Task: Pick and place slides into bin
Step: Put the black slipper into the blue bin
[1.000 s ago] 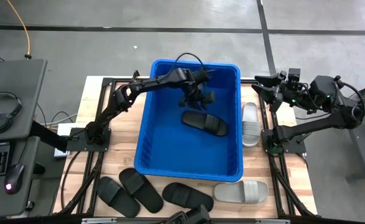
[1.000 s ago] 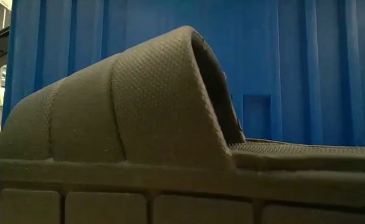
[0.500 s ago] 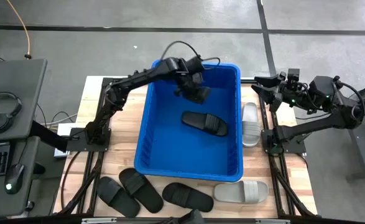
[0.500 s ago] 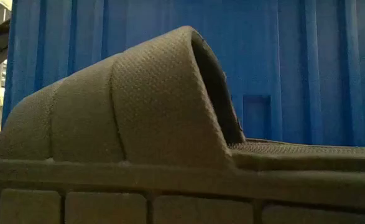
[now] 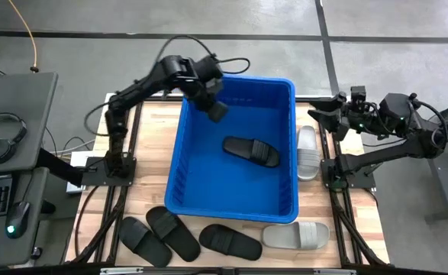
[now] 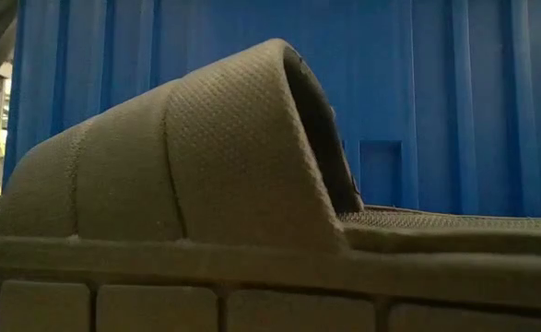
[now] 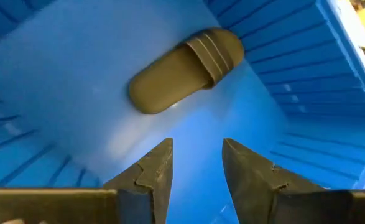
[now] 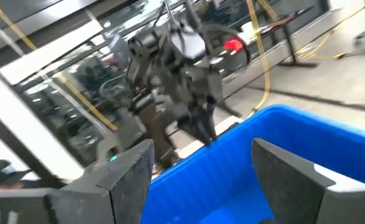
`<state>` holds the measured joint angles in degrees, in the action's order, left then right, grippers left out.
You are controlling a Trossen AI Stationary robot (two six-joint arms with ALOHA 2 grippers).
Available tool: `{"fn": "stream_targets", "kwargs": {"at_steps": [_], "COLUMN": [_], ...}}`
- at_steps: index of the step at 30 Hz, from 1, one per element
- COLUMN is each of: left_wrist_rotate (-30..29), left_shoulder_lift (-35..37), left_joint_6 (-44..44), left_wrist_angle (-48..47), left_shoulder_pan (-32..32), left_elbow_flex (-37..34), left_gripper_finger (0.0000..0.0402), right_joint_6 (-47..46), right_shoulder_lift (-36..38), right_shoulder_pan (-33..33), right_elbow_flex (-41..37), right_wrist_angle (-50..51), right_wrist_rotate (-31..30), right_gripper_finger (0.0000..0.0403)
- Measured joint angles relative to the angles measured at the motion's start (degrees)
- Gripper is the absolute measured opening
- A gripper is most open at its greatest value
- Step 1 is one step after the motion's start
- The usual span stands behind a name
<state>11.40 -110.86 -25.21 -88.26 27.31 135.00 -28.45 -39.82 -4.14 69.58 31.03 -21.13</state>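
The blue bin [image 5: 179,160] stands in the middle of the table. One black slide [image 5: 252,150] lies flat on its floor, also seen in the left wrist view [image 7: 185,71]. My left gripper [image 5: 216,111] hangs open over the bin's far left corner, nothing between its fingers [image 7: 198,158]. My right gripper [image 5: 319,118] waits open, raised beyond the bin's far right corner [image 8: 201,168]. Two light grey slides [image 5: 307,151] [image 5: 296,234] and three black slides [image 5: 230,241] [image 5: 172,231] [image 5: 143,241] lie on the table. One black slide [image 6: 205,184] fills the low view.
The bin's wall [image 6: 436,92] rises behind the near slide in the low view. A desk with headphones [image 5: 1,137], a keyboard and a mouse stands left of the table. Bare wood shows at the table's left [image 5: 151,153].
My left gripper has risen out of the bin and drawn back toward the bin's far left corner, rolling as it went. Its fingers stay apart. The black slide in the bin has kept its place.
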Motion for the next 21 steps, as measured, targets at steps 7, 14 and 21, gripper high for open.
{"fn": "stream_targets", "kwargs": {"at_steps": [7, 14, 21], "left_wrist_rotate": [-2.4, -6.2, -13.3], "left_shoulder_lift": [7.2, 15.1, 21.6], "left_joint_6": [0.7, -4.1, -10.4], "left_wrist_angle": [-1.8, -1.8, -1.8], "left_shoulder_pan": [-3.7, -8.9, -18.6], "left_elbow_flex": [0.0, 0.0, 0.0], "left_gripper_finger": [0.0126, 0.0126, 0.0126], "right_joint_6": [2.8, 2.8, 2.8], "right_shoulder_lift": [-0.6, -2.1, -5.3], "right_shoulder_pan": [0.0, 0.0, 0.0], "right_elbow_flex": [0.0, 0.0, 0.0], "right_wrist_angle": [-1.5, -5.7, -5.6], "right_wrist_rotate": [3.7, 3.6, 4.3], "right_gripper_finger": [0.0261, 0.0261, 0.0261]}}
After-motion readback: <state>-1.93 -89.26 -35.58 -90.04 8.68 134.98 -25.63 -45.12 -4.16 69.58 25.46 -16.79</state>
